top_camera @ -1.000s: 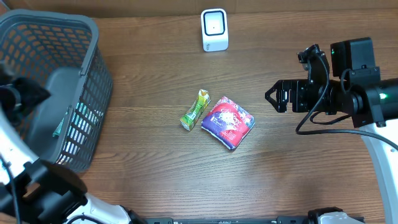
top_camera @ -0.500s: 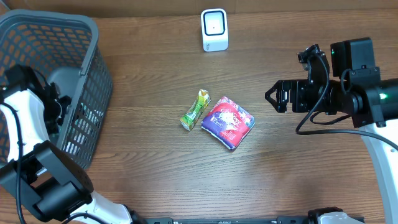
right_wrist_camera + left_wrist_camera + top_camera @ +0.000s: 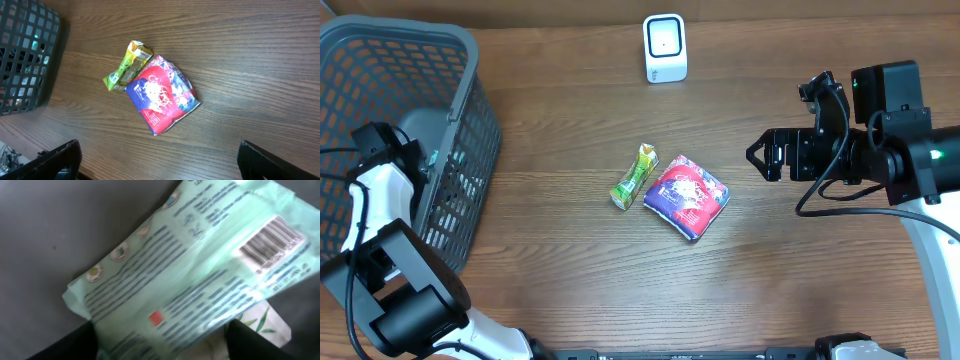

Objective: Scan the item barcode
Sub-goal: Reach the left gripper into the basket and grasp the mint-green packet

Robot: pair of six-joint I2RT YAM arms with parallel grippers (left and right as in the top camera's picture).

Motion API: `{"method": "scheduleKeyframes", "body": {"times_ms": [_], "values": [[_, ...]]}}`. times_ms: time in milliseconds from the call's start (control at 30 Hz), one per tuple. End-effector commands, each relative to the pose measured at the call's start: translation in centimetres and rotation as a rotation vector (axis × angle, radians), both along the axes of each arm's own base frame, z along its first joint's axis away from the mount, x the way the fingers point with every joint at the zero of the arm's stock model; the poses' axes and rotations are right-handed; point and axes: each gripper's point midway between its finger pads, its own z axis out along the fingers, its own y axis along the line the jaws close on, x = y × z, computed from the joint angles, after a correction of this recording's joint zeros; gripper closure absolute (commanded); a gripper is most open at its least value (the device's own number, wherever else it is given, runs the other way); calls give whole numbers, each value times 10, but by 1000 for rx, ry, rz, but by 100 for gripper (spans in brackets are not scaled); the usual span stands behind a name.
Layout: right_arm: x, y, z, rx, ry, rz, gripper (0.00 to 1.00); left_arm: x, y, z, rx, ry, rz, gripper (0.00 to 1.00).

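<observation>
Basket floor (image 3: 45, 225) below left tool (image 3: 160, 336) bears a seemingly light, limp, slick green packet (image 3: 190, 280), best pinched edgewise clear of its barcode (image 3: 270, 237); clamping indeterminate; right tool (image 3: 755, 156) fingers apart.

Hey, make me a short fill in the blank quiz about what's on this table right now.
The pale green packet in the left wrist view shows its ____ face up. At the far edge of the brown wooden table, the small scanner box is coloured ____. The right hand hovers with jaws ____. The white left arm reaches into the dark grey plastic ____.
Missing words: barcode, white, open, basket.
</observation>
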Motion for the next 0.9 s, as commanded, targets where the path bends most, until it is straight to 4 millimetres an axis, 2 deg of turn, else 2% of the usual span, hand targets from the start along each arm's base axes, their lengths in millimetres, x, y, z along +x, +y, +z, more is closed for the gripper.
{"method": "scheduleKeyframes", "body": {"times_ms": [0, 33, 67, 133, 167, 300, 467, 500, 533, 567, 633, 667, 733, 867], "values": [[2, 2, 12, 7, -39, 6, 0, -4, 4, -3, 15, 2, 20, 40], [2, 2, 11, 7, -38, 6, 0, -2, 5, -2, 18, -5, 23, 47], [2, 2, 12, 7, -38, 6, 0, -1, 5, -2, 20, -9, 27, 59], [2, 2, 12, 7, -39, 6, 0, 0, 6, -1, 21, -18, 40, 92], [2, 2, 11, 7, -38, 6, 0, 0, 6, -1, 21, -18, 40, 96], [2, 2, 12, 7, -38, 5, 0, 3, 8, 2, 21, -35, 66, 96], [2, 2, 11, 9, -36, 2, 0, 20, 8, 20, -11, -104, 76, 96], [2, 2, 12, 9, -36, 2, 0, 25, 10, 25, -1, -119, 59, 85], [2, 2, 11, 9, -36, 2, 0, 32, 14, 31, 15, -146, 41, 46], [2, 2, 11, 9, -36, 2, 0, 37, 16, 34, 25, -164, 36, 30], [2, 2, 11, 9, -35, 2, 0, 48, 24, 42, 65, -210, 14, 12], [2, 2, 11, 9, -36, 2, 0, 51, 26, 44, 81, -221, -3, 7], [2, 2, 11, 8, -36, 2, 0, 55, 28, 46, 106, -229, -41, 5], [2, 2, 11, 8, -36, 2, 0, 56, 29, 45, 160, -199, -175, 6]]}}
